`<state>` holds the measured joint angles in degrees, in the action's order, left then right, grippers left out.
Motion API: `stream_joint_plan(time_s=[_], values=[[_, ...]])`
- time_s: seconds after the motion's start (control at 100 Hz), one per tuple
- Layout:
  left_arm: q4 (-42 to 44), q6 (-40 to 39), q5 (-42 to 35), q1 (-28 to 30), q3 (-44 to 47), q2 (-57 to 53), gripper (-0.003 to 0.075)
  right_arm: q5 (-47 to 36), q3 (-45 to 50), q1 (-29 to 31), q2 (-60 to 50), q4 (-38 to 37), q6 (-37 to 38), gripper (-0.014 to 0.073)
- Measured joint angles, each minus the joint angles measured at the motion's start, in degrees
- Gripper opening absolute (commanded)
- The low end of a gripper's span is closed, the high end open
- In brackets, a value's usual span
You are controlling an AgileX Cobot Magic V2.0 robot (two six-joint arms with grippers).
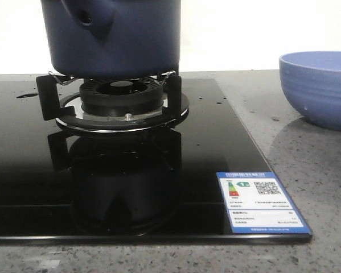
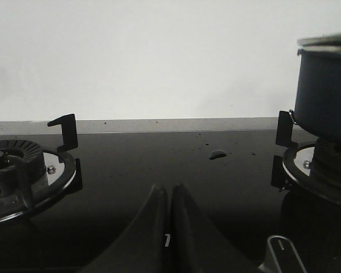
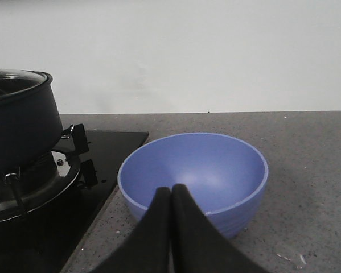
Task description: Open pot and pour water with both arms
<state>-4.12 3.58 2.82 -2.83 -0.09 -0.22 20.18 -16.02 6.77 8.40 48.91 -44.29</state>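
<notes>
Sitting on the burner grate [image 1: 116,99] at the hob's [image 1: 39,187] rear, the pot [image 1: 113,37] has its stubby handle toward the camera. Left claw [image 2: 169,196]: fingers pressed together, holding nothing, low over black glass. Periwinkle bowl [image 1: 321,85] on the grey worktop [image 1: 312,170] right of the hob. Right claw [image 3: 171,196]: fingers together, empty, just before the bowl.

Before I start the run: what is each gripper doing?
Left gripper: closed, holding nothing.
Right gripper: closed, holding nothing.
</notes>
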Motion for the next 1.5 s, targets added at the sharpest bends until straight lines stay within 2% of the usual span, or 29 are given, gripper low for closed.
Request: stream_joint_plan(time_s=[0.27, 1.12, 1.21, 1.38, 1.5], values=[[-1.3, -0.1, 2.5, 0.0, 0.0, 0.0, -0.002, 0.0, 0.0, 0.0, 0.0, 0.1, 0.0, -0.0063], [-1.5, -0.1, 2.5, 0.0, 0.0, 0.0, -0.002, -0.5, 0.0, 0.0, 0.0, -0.9, 0.1, -0.0063], [-1.5, -0.1, 2.5, 0.0, 0.0, 0.0, -0.002, -2.3, 0.0, 0.0, 0.0, -7.6, 4.5, -0.0063], [-1.5, -0.1, 2.5, 0.0, 0.0, 0.0, -0.002, -9.8, 1.9, 0.0, 2.2, -39.7, 34.1, -0.0063], [-1.5, -0.1, 2.5, 0.0, 0.0, 0.0, -0.002, -15.5, 6.0, -0.1, 2.5, -47.4, 41.0, -0.0063]])
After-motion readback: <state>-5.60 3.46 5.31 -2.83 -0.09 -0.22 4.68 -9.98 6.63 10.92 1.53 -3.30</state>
